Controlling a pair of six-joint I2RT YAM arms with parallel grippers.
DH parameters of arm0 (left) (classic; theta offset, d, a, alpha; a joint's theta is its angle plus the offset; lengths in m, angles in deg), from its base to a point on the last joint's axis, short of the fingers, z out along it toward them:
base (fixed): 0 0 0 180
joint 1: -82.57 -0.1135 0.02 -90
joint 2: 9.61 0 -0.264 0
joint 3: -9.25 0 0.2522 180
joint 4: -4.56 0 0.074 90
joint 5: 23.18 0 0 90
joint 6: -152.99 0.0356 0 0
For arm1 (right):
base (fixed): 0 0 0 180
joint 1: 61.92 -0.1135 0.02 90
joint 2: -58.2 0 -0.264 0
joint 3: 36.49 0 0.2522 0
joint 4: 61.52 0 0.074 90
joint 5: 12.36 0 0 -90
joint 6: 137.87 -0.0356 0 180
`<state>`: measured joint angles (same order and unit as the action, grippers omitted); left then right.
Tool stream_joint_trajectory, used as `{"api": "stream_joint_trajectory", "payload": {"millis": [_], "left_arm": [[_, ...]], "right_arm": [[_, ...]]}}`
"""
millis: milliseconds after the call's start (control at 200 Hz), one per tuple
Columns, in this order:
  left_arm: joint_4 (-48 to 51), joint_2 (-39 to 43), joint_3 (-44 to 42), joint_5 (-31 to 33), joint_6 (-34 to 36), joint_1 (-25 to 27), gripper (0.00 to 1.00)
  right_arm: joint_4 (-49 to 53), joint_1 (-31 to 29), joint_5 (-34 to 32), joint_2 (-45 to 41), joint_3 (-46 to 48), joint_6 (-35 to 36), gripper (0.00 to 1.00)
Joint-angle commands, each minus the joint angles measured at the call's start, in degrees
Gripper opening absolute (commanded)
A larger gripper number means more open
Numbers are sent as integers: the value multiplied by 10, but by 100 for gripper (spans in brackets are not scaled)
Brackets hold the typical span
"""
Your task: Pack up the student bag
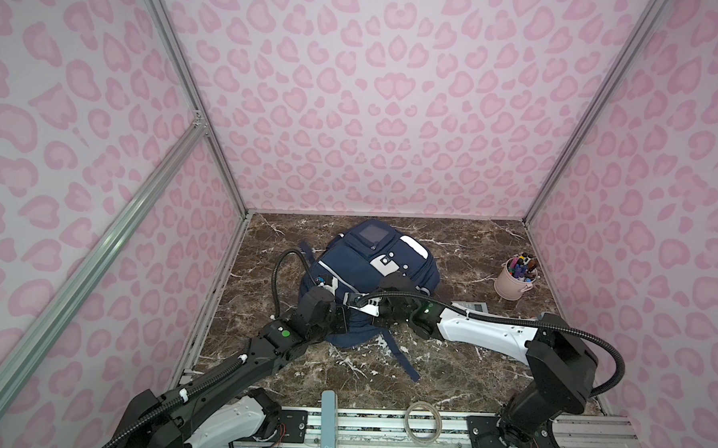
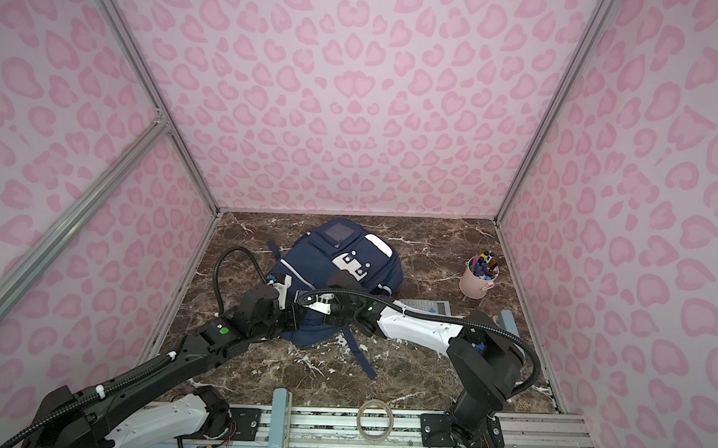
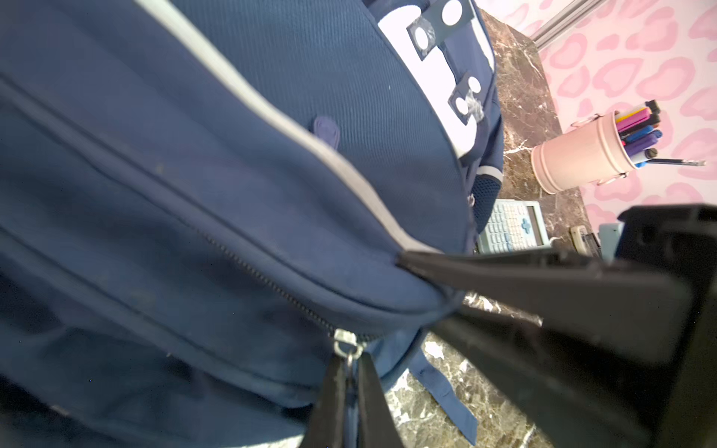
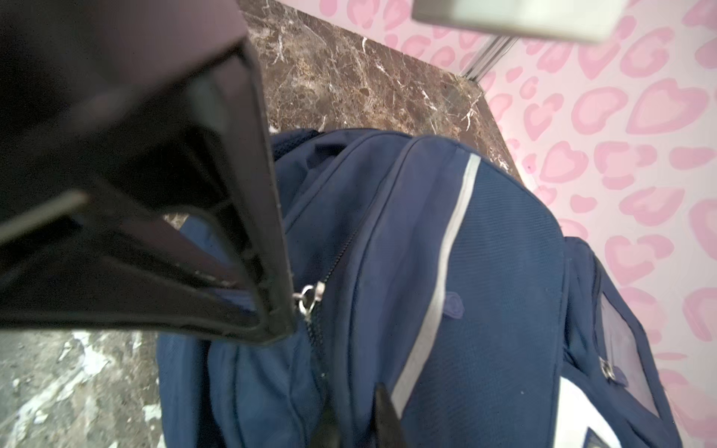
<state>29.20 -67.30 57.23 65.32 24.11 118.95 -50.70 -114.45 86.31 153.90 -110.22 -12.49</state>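
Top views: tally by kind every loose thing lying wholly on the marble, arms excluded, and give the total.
backpack: 1
pen cup: 1
calculator: 1
Total: 3. Anything else partly hidden behind the right arm is not counted.

So on our table the student bag lies about mid-width, toward the back wall. One strap trails off its near end toward the front, the pen cup stands well off to its right by the right wall, and the calculator lies between the two, near the bag and partly hidden behind the right arm. Both arms reach in from the front rail, where a tape roll lies between their bases. They meet at the bag's near end, left gripper right on the zipper pull and right gripper just beside it on the bag's edge.
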Motion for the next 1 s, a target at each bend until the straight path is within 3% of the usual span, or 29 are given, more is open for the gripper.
{"api": "stream_joint_trajectory", "payload": {"millis": [0, 215, 355, 475, 555, 635, 800, 995], "left_arm": [[-2, 4, 1, -2, 8, -49, 3], [-2, -77, 57, 63, 64, -191, 3], [-10, -98, 63, 58, 73, -218, 3], [-21, -51, 3, -6, 46, -184, 3], [8, 0, -23, 15, 25, -119, 3], [15, 41, -43, 2, -6, -76, 3], [-5, 53, -40, -20, -37, -7, 3], [-30, 23, -24, -46, -39, 6, 3]], "right_arm": [[-3, 0, -8, -1, 23, 24, 0], [46, 30, 50, -21, 36, 41, 0], [57, 58, 37, -25, 38, 46, 0], [33, 79, -33, -25, 40, 34, 0], [24, 88, -76, -28, 45, 33, 0], [28, 92, -71, -51, 52, 22, 31], [-3, 40, -38, -129, 94, 10, 64], [-72, -26, -15, -90, 87, 43, 65]]}}
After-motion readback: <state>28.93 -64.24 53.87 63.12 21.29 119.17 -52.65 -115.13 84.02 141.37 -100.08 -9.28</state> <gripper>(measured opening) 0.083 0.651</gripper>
